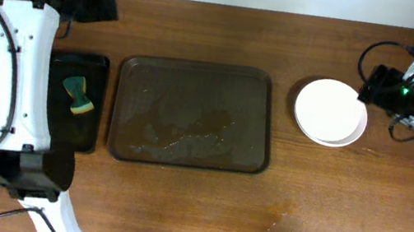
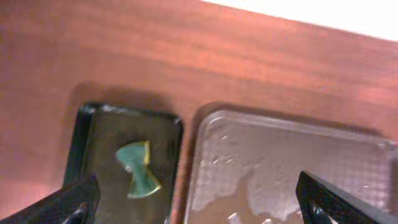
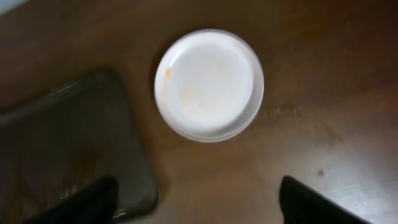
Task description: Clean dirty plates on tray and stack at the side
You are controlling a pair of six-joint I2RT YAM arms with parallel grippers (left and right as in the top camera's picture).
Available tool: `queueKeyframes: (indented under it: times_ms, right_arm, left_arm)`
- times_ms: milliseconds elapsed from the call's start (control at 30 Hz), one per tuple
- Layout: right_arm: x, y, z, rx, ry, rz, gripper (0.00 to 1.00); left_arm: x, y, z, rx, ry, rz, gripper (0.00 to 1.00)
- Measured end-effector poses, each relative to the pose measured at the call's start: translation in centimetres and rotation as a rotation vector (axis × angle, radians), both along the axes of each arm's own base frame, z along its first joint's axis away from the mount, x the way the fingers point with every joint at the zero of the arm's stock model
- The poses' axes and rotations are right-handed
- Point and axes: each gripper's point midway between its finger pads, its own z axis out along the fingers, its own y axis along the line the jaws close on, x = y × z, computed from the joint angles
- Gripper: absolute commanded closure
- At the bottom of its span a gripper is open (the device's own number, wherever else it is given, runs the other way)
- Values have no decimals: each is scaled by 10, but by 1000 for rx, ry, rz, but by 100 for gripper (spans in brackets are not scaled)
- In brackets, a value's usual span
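A stack of plates (image 1: 330,111) stands on the table right of the brown tray (image 1: 197,73). The top plate is white with faint orange marks in the right wrist view (image 3: 208,84); those beneath show only as rims. The tray holds no plates, only wet streaks, and it also shows in the left wrist view (image 2: 298,155) and the right wrist view (image 3: 62,143). My left gripper (image 1: 107,2) (image 2: 199,208) is open and empty, high above the table's back left. My right gripper (image 1: 370,84) (image 3: 199,202) is open and empty above the stack's right side.
A smaller black tray (image 1: 87,135) (image 2: 93,143) lies left of the brown tray with a green and yellow sponge (image 1: 78,96) (image 2: 138,169) on it. Thin wet marks (image 1: 273,222) lie on the wooden table in front of the brown tray's right corner.
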Motion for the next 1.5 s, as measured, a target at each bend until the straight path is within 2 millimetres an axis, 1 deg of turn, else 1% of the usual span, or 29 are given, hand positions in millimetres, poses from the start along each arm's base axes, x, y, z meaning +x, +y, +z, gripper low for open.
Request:
queueKeyframes:
  times_ms: [33,67,100,133,200,233,267,300,367,400,467,533,600,667,700,767,800,833,867,933,1000,1067,1133,1233,1333,1367,1400,1433,1500]
  right_arm:
    - [-6,9,11,-2,-24,22,2]
    - [-11,16,21,-5,-52,43,2]
    - [-23,28,39,-13,-107,80,2]
    - [-41,41,64,-14,-187,114,2]
    - [-68,51,97,-18,-301,147,2]
    - [-79,52,109,-21,-347,149,2]
    - [-89,49,116,-36,-370,139,2]
    - [-100,45,114,-54,-355,125,2]
    - [-140,34,89,-95,-190,97,2]
    - [-150,30,84,-113,-152,86,2]
    - [-142,22,97,-172,-234,73,2]
    - [-127,21,118,-237,-380,123,2]
    - [-118,21,132,-285,-523,151,2]
    - [-110,21,136,-309,-666,152,2]
    - [-111,21,112,-306,-683,161,2]
    - [-99,25,100,-308,-823,170,2]
    - [-98,28,79,-304,-846,183,2]
    - [-101,31,44,-291,-835,202,2]
    - [-98,32,41,-295,-889,205,2]
    - [-100,38,14,-292,-976,220,2]
    - [-105,42,-29,-282,-1001,239,2]
    - [-110,44,-61,-281,-1030,244,2]
    - [-113,44,-81,-283,-1046,243,2]
    - [-112,44,-88,-292,-1091,240,2]
    - [-109,45,-88,-301,-1164,238,2]
    - [-108,45,-94,-298,-1145,241,2]
    - [-108,46,-119,-279,-1056,253,2]
    - [-108,46,-124,-272,-1034,256,1]
    - [-108,46,-124,-259,-1035,249,2]
  left_arm:
    - [4,-8,4,-8,-24,-19,1]
    - [6,-12,1,-13,-19,-28,1]
    - [7,-14,-3,-15,-10,-33,1]
    - [8,-15,-6,-18,-4,-36,1]
    - [8,-16,-6,-20,-2,-38,1]
    - [8,-16,-6,-20,-2,-38,1]
    - [8,-16,-6,-20,-2,-38,1]
    - [8,-16,-6,-20,-3,-38,1]
    - [8,-16,-6,-21,-3,-38,1]
    - [8,-16,-6,-21,-2,-38,1]
    - [8,-16,-6,-21,-2,-38,1]
    - [8,-16,-6,-21,-3,-39,1]
    - [8,-16,-6,-23,-3,-39,1]
    - [8,-16,-6,-23,-3,-40,1]
    - [8,-16,-6,-24,-3,-40,1]
    - [8,-16,-6,-24,-1,-40,1]
    - [8,-16,-6,-23,-3,-40,1]
    - [8,-16,-6,-23,-2,-40,1]
    - [8,-17,-6,-24,0,-40,1]
    - [8,-16,-7,-24,-1,-40,1]
    - [8,-16,-6,-23,-2,-40,1]
    - [8,-16,-7,-23,0,-40,1]
    - [8,-16,-7,-23,0,-40,1]
    - [8,-16,-7,-23,0,-40,1]
    - [8,-16,-7,-23,0,-40,1]
    - [8,-16,-7,-24,1,-40,1]
    - [8,-16,-7,-23,1,-40,1]
    - [8,-17,-7,-24,1,-40,1]
    - [8,-16,-7,-23,1,-40,1]
